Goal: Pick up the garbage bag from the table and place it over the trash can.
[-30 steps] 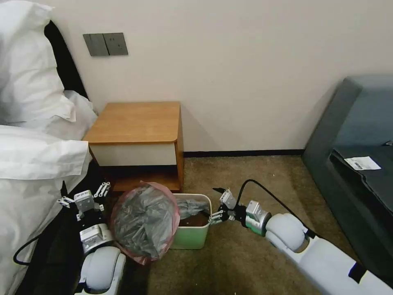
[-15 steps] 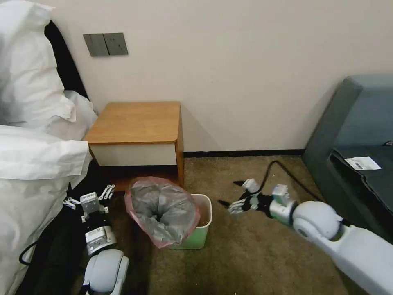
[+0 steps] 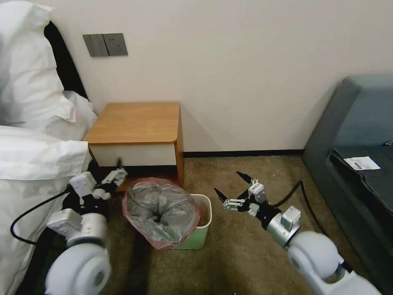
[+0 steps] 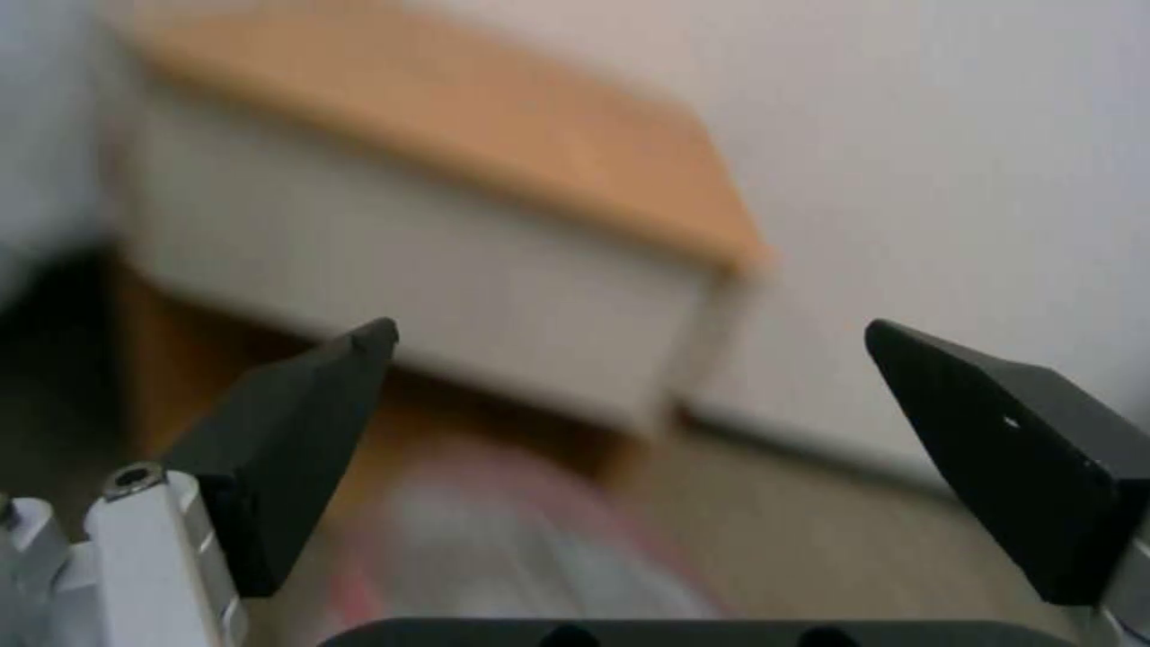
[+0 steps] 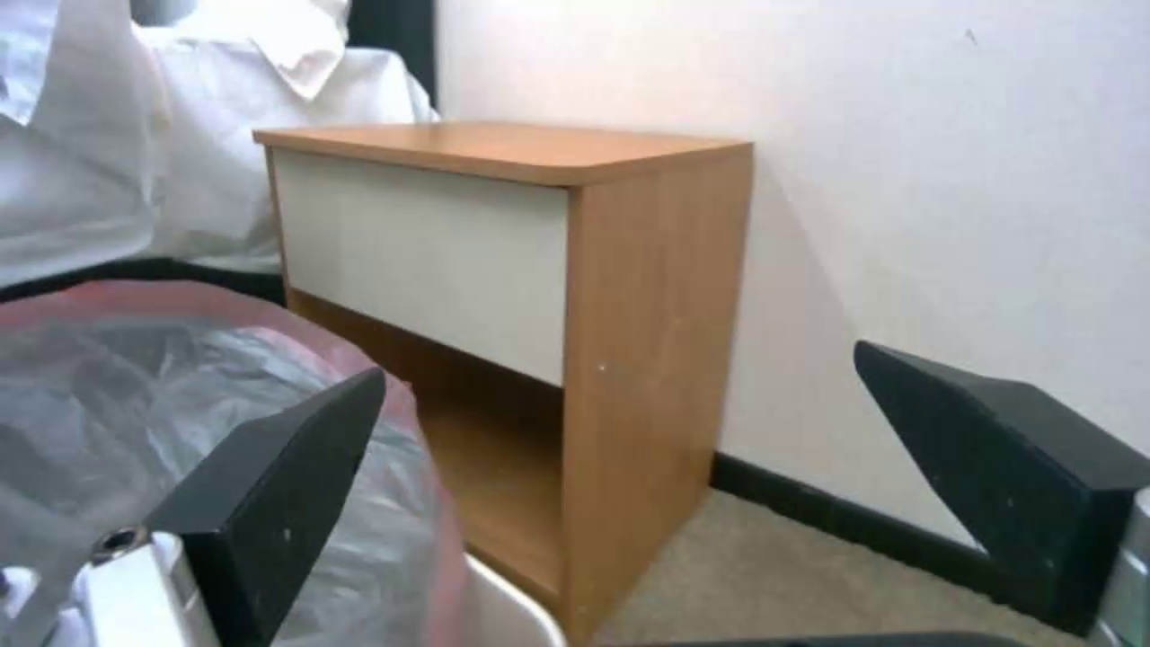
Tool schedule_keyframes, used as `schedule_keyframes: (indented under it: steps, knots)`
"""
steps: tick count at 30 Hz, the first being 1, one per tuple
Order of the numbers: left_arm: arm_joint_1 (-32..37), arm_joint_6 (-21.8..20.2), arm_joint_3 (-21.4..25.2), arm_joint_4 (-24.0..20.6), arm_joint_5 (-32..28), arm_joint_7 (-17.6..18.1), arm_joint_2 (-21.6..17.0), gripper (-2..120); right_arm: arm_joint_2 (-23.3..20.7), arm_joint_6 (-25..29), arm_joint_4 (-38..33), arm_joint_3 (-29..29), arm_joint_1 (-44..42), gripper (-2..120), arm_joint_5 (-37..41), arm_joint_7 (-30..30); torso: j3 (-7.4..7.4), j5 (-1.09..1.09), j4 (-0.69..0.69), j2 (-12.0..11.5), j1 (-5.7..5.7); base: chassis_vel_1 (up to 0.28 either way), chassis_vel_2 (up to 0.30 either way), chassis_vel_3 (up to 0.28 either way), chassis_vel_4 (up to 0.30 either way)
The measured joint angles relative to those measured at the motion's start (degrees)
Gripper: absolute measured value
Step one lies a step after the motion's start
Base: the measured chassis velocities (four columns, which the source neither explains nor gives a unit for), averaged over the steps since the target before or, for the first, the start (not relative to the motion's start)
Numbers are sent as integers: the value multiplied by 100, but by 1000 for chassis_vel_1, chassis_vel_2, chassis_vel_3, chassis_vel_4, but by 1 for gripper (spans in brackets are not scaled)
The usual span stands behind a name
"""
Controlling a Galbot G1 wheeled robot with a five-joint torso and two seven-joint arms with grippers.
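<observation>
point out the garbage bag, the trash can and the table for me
garbage bag (image 3: pixel 157 213), head view, on the crinkled grey plastic near its mouth
trash can (image 3: pixel 193 239), head view, on its pale green front wall
table (image 3: pixel 137 121), head view, on the wood top

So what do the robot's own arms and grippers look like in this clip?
Both arms are glossy white with rounded joints and silver metal wrist cuffs. The left gripper and right gripper have white-silver bodies and black, wedge-shaped fingertips. A black cable loops from each wrist. The right arm has a small silver box on its wrist cuff.
</observation>
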State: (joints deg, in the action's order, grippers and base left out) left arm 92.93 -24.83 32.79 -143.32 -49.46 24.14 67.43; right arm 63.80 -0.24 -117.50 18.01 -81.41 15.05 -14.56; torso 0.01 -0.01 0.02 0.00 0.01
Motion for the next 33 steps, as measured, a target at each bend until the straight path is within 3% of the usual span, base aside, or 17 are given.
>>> schedule_keyframes:
  steps: [1,4,9,12,21,33]
  knots:
    - [0,0,0,0,0,0,0,98,0,0,0,0,0,100,0,0,0,0,0,0,0,0,0,0,0]
    - [-4,-195,-84,131,-213,-448,-45,97,211,173,95,-80,-109,100,-28,18,0,0,-2,0,0,0,0,0,0]
    - [-163,-592,-152,366,-148,-428,102,97,282,246,107,-153,-202,100,-6,23,0,0,-1,0,0,0,0,0,0]
    - [-409,-1143,-151,814,-336,-423,329,98,327,289,114,-218,-216,100,40,11,-1,0,-2,0,0,0,0,0,0]
    - [-392,-1005,-115,1582,40,-239,489,100,342,272,137,-259,-204,100,107,-2,-1,1,-1,0,0,0,0,0,0]
    - [-501,-1023,-161,2046,290,-222,606,98,436,361,181,-318,-251,100,14,-36,-1,1,-2,0,0,0,0,0,0]
